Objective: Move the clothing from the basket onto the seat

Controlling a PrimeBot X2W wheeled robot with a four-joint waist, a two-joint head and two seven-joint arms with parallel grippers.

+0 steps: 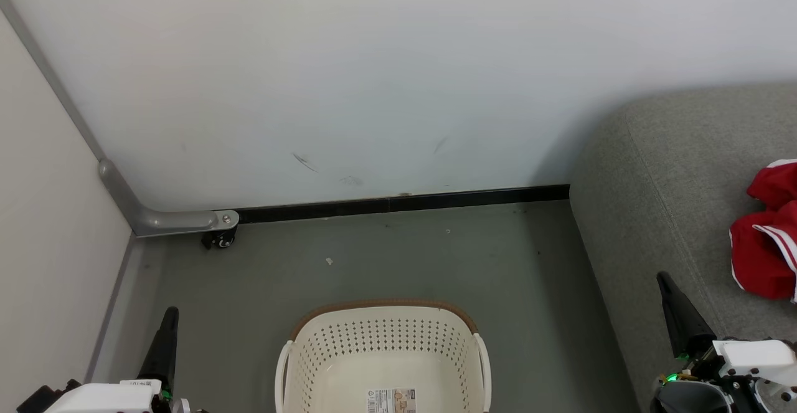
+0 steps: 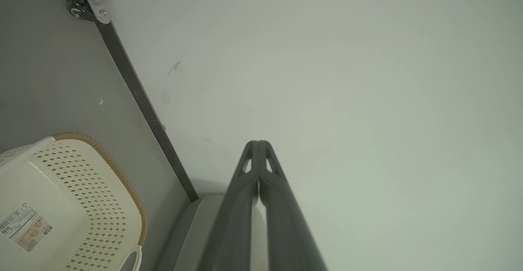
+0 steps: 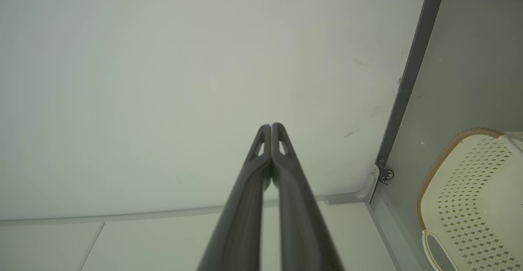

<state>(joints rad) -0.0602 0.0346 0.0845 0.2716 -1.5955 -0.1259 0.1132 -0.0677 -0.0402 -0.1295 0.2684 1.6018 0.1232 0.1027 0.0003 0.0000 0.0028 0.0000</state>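
The cream-white basket (image 1: 383, 354) stands on the grey floor at the bottom centre, holding no clothing, with only a label sticker (image 1: 390, 400) on its bottom. Red clothing (image 1: 767, 235) with white trim lies on the grey seat (image 1: 660, 170) at the right edge. My left gripper (image 1: 169, 314) is shut at the lower left, left of the basket. Over the seat's front part, at the lower right, my right gripper (image 1: 664, 279) is shut and holds nothing. The wrist views show the shut left gripper (image 2: 258, 144) and the shut right gripper (image 3: 271, 126), both pointing at the white wall, with the basket (image 2: 61, 205) (image 3: 474, 197) to one side.
A white wall (image 1: 373, 76) with a black skirting strip (image 1: 398, 204) closes the back. A pale panel on a grey bracket with a small caster (image 1: 221, 238) stands at the left. Grey floor (image 1: 398, 257) lies between the basket and the wall.
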